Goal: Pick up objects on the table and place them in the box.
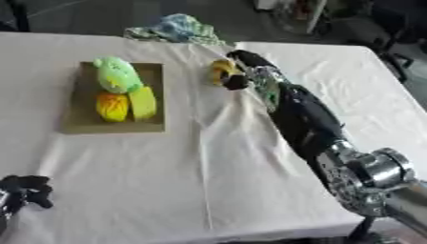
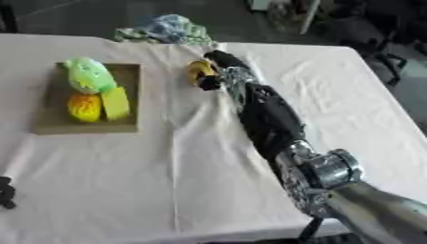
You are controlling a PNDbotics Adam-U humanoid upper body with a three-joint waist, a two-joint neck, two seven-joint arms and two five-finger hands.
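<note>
left hand [image 1: 25,189]: parked at the lower left corner of the frame, idle. It's a dark clump there and I honestly can't tell how it's set, so not guessing.

box [image 1: 75,121]: flat tan tray-type thing, left of centre in the upper half, sitting on the white tablecloth [image 1: 183,181]. Already has stuff in it.

green toy [image 1: 116,75]: at the far end of the box, roundish, pale green.

orange piece [image 1: 112,106]: near end of the box, left side, touching the yellow block next to it.

yellow block [image 1: 143,102]: near end, right side, snug against the orange piece.

yellow object [image 1: 220,70]: upper centre of the frame, just right of the box but outside it. Looks like the only loose item still on the table.

right hand [image 1: 238,71]: comes in from the lower right, arm stretched diagonally up to the yellow object. Dark fingers look curled around it, but the hand is open, not clamped on. Can't tell whether the object's off the cloth yet.

cloth bundle [image 1: 177,27]: blue-green heap at the far table edge, top centre. Not clear it's part of the job.

current step: my read is the grab on the last item, three already boxed.

next move: probably lift clear, swing left over the box rim, and let go in the free spot beside the green toy without knocking the others.
</note>
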